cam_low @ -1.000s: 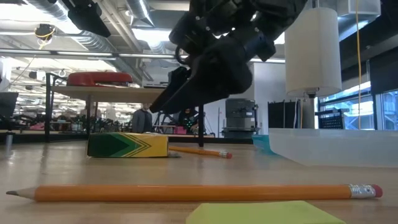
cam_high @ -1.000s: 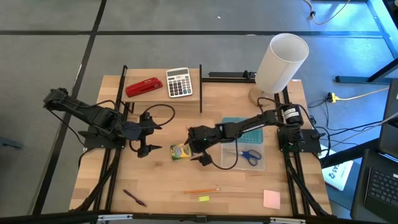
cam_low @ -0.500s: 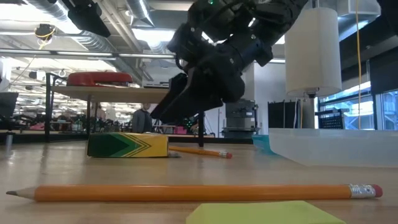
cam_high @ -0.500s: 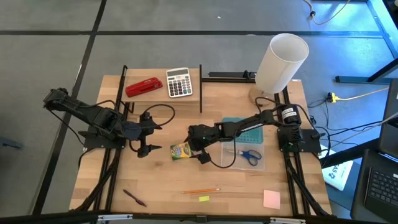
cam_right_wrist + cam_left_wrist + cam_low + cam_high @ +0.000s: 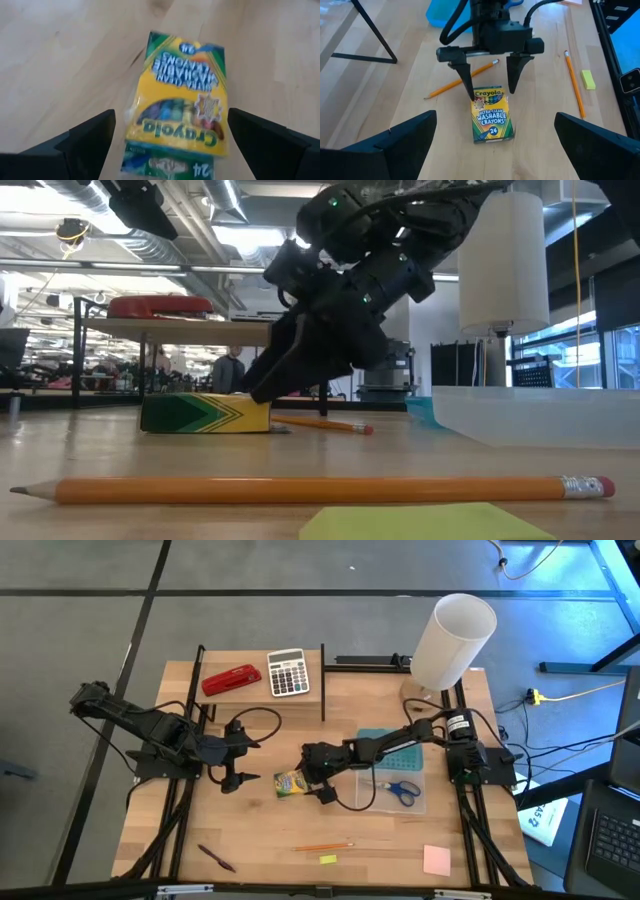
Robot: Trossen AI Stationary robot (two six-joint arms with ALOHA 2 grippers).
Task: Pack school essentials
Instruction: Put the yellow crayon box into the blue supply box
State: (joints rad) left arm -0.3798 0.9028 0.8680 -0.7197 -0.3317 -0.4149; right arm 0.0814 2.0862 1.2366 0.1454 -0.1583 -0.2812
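Yellow and green cardboard, a small flat crayon box (image 5: 290,783), lies on the pale wooden bench (image 5: 260,840) near its middle, and it is the thing being gone after. Over the last second the right tool (image 5: 316,781) has crept closer and dipped lower. Its two dark fingers are spread wide apart and now reach down on either side of the box's near end, with nothing yet clamped. In the left wrist view the fingers straddle the end printed with the brand name. My reading is that the approach is nearly done and a closing squeeze comes next.

From above, the box's long axis runs roughly across the bench, side to side, slightly tilted. One short end points toward the right tool and the other toward the left arm. It lies flat, printed face up.

The left tool (image 5: 233,754) waits just beyond the box's far end, fingers also wide apart and holding nothing.

To the right sits a clear plastic tray (image 5: 418,802) with a blue lid at its back, with blue-handled scissors (image 5: 403,790) already inside. Near the front edge lie a thin orange pencil (image 5: 322,847), a tiny yellow piece (image 5: 328,859), a dark purple pen (image 5: 216,858) and a pink square note pad (image 5: 436,860), all unpacked so far.
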